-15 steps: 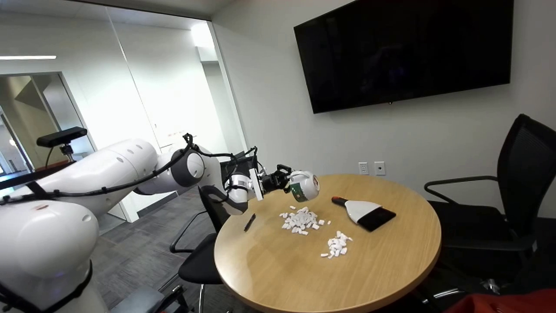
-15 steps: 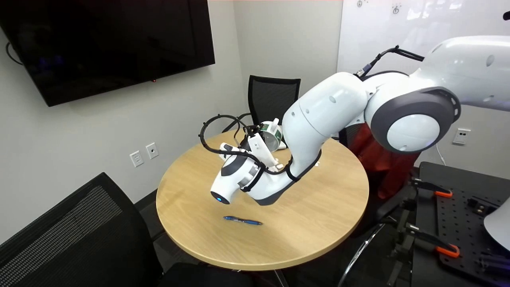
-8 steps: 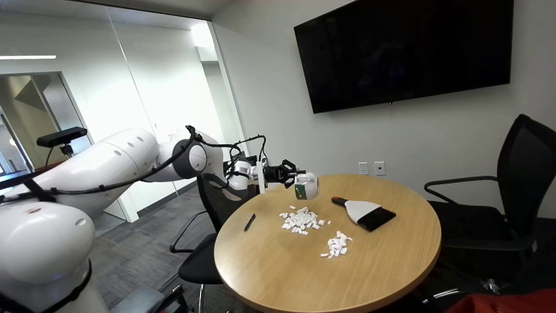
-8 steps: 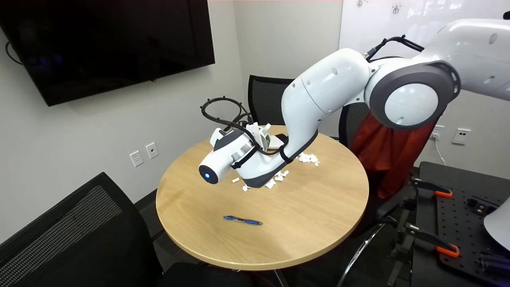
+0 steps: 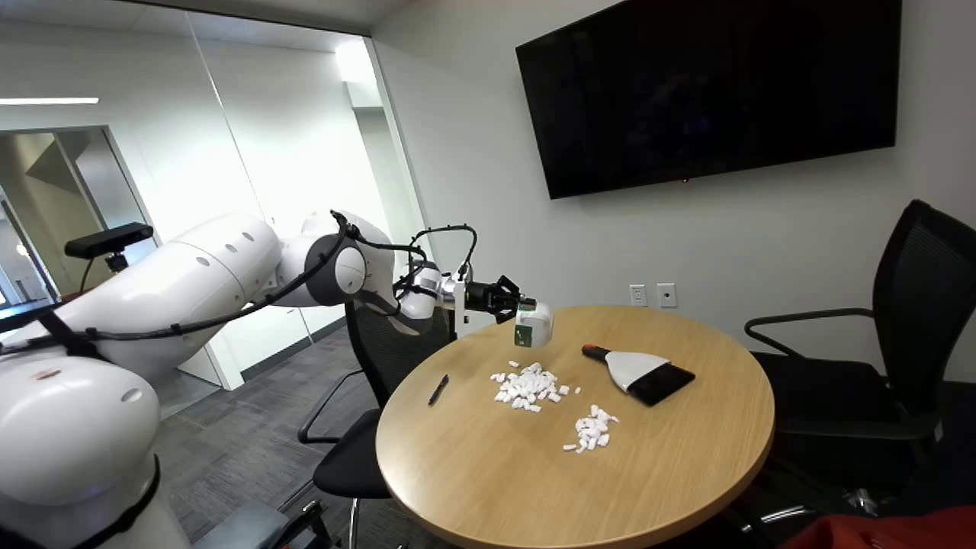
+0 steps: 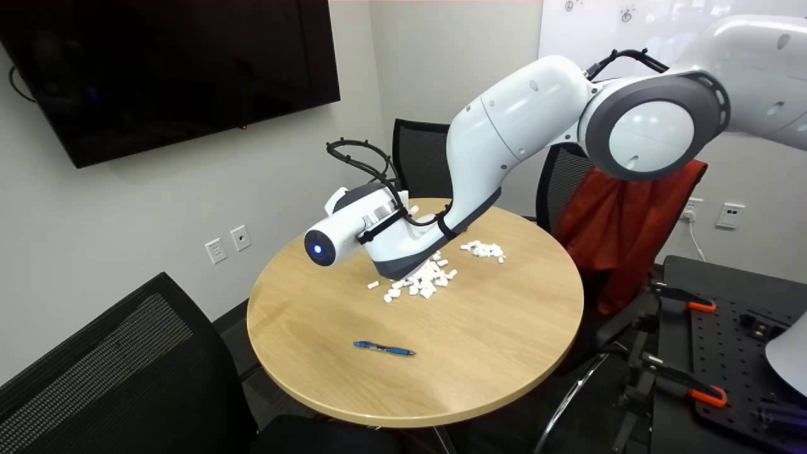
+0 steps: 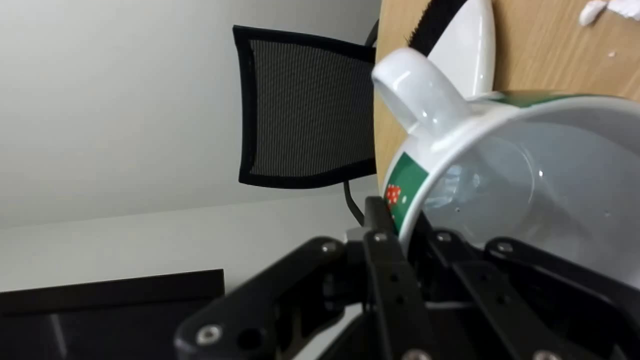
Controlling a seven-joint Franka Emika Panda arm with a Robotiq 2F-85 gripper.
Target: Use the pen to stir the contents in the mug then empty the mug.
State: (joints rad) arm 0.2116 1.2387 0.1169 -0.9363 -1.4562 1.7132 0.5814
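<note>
Well to the left of the larger heap of white bits (image 5: pixel 528 386), the pen (image 5: pixel 438 390) lies flat on the table (image 5: pixel 488 465), in nobody's grasp. Next along comes the gripper (image 7: pixel 401 222), pinched nearly together on the rim of the mug (image 5: pixel 536 325), with just its wall between the tips. The mug is tipped onto its side in the air, mouth turned back toward the gripper, higher than the larger heap (whether straight over it or past its far side, I can't tell from here). I'd judge the emptying about done and the mug due to be set down: keep that pinch firm, since a smooth rim could let the body swing, carry it clear of the larger heap, turn it base down slowly, and let go only once it sits flat. A last mouth-down tilt first would be wise: what shows of its inside in the wrist view is bare of white bits, but part is hidden. Right of the larger heap, on its near side, a smaller heap (image 5: pixel 592 431) lies loose, outside any container; farther right of the larger heap rests a hand brush (image 5: pixel 633 370).
</note>
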